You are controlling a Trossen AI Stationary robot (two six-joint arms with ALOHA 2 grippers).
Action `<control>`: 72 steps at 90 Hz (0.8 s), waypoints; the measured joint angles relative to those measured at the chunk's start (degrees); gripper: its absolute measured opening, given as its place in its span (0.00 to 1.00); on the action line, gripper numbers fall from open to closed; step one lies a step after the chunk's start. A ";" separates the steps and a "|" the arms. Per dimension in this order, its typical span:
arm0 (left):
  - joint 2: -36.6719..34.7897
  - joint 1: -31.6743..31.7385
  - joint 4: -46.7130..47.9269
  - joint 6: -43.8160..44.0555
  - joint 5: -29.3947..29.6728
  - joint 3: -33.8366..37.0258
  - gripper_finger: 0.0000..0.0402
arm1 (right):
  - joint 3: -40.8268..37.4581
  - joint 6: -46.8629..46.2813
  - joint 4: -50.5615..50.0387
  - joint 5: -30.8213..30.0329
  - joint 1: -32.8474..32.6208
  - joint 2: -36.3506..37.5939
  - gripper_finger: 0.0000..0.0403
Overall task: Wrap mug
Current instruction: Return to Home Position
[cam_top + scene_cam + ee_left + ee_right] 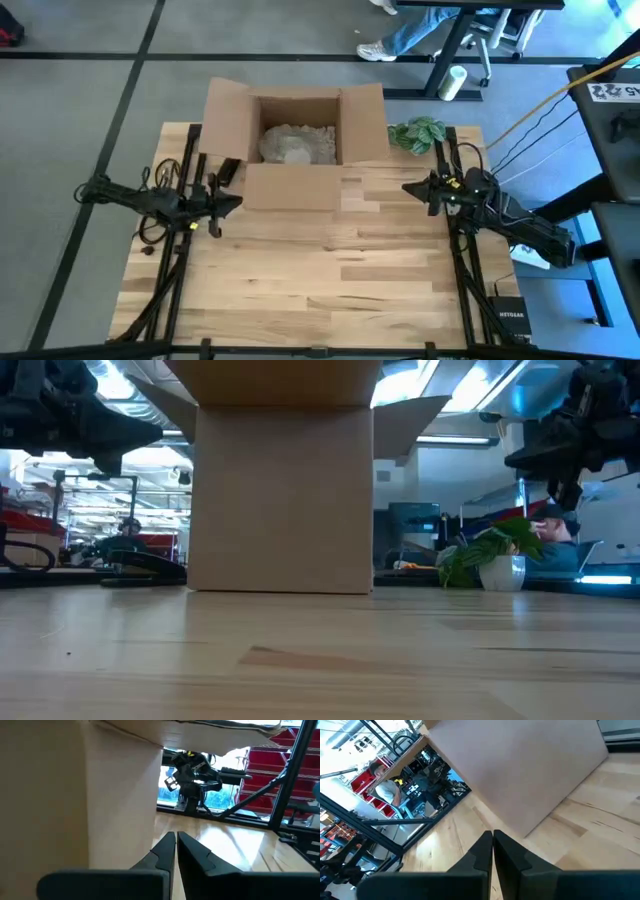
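Note:
An open cardboard box [295, 140] stands at the table's far middle, its flaps spread outward. Crumpled pale paper [297, 145] lies inside it. A pale round shape, likely the mug, shows among it. My left gripper [238, 203] hangs above the table to the left of the box's near flap, shut and with nothing in it; its wrist view has the fingertips [176, 836] together beside the box wall [100, 805]. My right gripper [405, 188] hangs to the right of the box, also shut and with nothing in it, fingertips [492, 834] closed near the box's corner [530, 780].
A small potted plant [418, 133] stands at the far right, beside the box's right flap. A black box [510, 320] sits at the near right corner. Cables run along both side edges. Bare wood [320, 280] covers the near half.

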State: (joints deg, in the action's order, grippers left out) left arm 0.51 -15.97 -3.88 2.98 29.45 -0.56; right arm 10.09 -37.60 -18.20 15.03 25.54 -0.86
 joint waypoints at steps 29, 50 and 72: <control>0.00 0.00 0.04 0.00 0.00 0.00 0.00 | 0.00 0.00 0.01 0.00 0.00 0.00 0.00; 0.00 0.00 0.09 0.00 -0.02 0.00 0.00 | 0.00 0.00 0.03 0.00 0.00 0.00 0.00; 0.00 0.00 0.13 0.00 -0.02 0.00 0.00 | -4.04 0.00 3.90 0.01 0.00 0.57 0.00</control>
State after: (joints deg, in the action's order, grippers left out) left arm 0.51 -15.97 -3.75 2.98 29.43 -0.56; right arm 6.05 -37.60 -14.30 15.04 25.54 -0.30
